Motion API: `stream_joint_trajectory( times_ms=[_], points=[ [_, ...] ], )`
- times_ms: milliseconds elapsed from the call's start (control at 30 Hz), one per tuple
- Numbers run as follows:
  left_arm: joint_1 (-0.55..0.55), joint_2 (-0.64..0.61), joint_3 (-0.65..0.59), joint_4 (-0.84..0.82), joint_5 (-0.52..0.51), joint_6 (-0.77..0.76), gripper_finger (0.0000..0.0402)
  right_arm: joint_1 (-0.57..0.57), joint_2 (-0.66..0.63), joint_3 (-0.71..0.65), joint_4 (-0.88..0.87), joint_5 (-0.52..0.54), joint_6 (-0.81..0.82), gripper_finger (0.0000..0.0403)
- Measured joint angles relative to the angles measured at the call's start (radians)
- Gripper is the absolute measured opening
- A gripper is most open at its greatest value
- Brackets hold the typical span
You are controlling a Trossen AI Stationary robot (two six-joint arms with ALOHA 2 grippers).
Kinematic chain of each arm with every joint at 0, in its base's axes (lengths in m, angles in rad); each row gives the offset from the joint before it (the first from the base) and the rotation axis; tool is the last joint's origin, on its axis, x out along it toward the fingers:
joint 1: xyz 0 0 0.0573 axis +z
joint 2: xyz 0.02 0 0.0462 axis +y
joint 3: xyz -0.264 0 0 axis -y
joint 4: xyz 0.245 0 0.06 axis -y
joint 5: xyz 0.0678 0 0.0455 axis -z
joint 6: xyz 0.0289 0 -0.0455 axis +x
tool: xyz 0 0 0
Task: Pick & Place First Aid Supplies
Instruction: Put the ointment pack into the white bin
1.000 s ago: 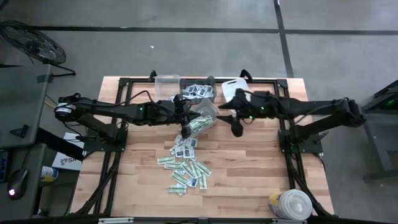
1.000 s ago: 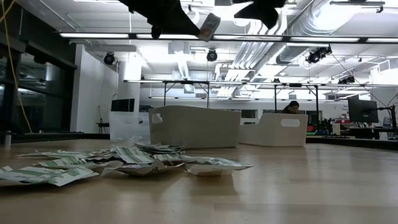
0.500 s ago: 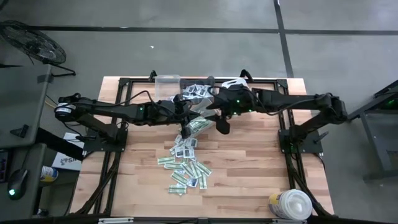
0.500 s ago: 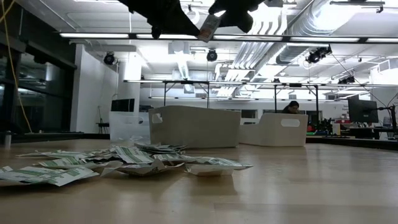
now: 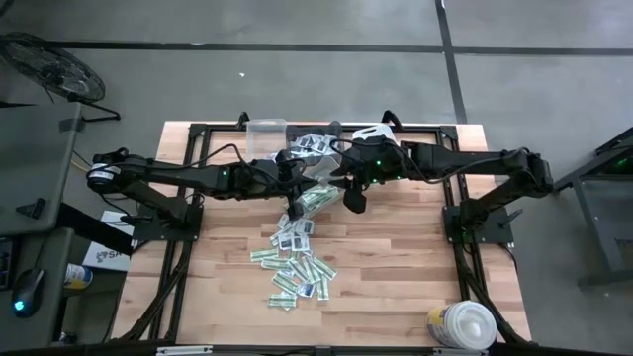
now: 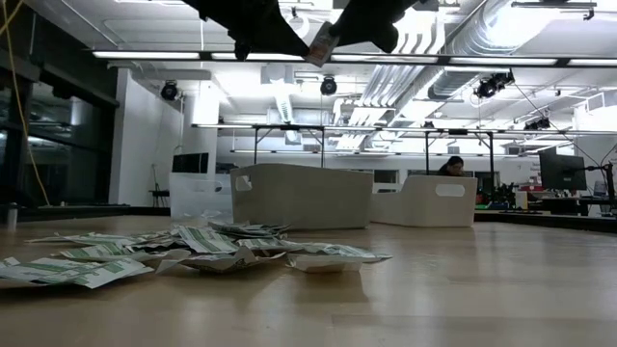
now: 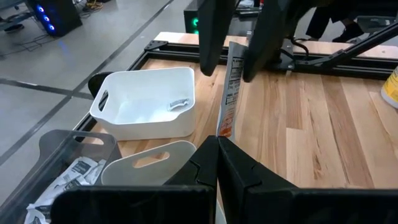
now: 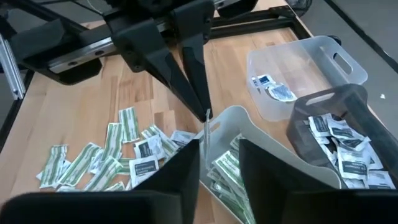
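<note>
Dozens of small flat sealed packets (image 5: 297,259), narrow green-and-white strips and squarish white ones with dark print, lie in a loose heap on the table, trailing from its middle toward the near edge. One narrow packet (image 7: 229,93) hangs upright in the air above the table's far half. More white packets (image 8: 339,146) fill a dark bin by the far edge.

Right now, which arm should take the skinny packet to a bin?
Probably right. The right gripper, open, straddles the narrow white printed packet pinched upright by the shut left gripper, and the white plastic bin lies beneath the right arm.
</note>
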Motion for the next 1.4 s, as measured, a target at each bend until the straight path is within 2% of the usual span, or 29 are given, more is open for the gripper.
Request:
stream_joint_trajectory(
  times_ms=[233,400,533,600,700,867,1000,1233,1400],
  points=[
    [0.0,0.0,0.0,0.0,0.003,0.0,0.0,0.0,0.0,0.0,0.0,0.001,0.0,0.0013],
    [0.0,0.0,0.0,0.0,0.003,0.004,0.0,-0.005,0.0,0.0,-0.001,-0.001,0.002,0.0005],
    [0.0,0.0,0.0,0.001,0.01,0.107,0.0004,-0.016,0.0,0.0,-0.003,-0.002,0.005,0.0002],
    [0.0,0.0,0.0,0.0,0.015,0.138,0.0018,-0.025,-0.001,0.0,-0.008,-0.002,0.008,0.0001],
    [0.0,0.0,0.0,0.0,0.01,0.155,0.0061,-0.048,-0.008,0.0,-0.021,0.002,0.008,0.0001],
    [0.0,-0.018,-0.002,-0.01,-0.06,0.173,0.0155,-0.106,-0.051,0.0,-0.082,0.004,0.006,0.0001],
    [0.001,-0.072,-0.002,-0.06,-0.147,0.176,0.0203,-0.175,-0.098,0.0,-0.192,0.023,-0.002,0.0],
    [0.001,-0.234,-0.002,-0.2,-0.273,0.253,0.0215,-0.335,-0.122,0.0,-0.429,0.021,-0.063,0.0],
    [0.001,-0.344,-0.002,-0.345,-0.305,0.261,0.0215,-0.455,-0.119,0.0,-0.479,0.017,-0.132,0.0]
  ],
)
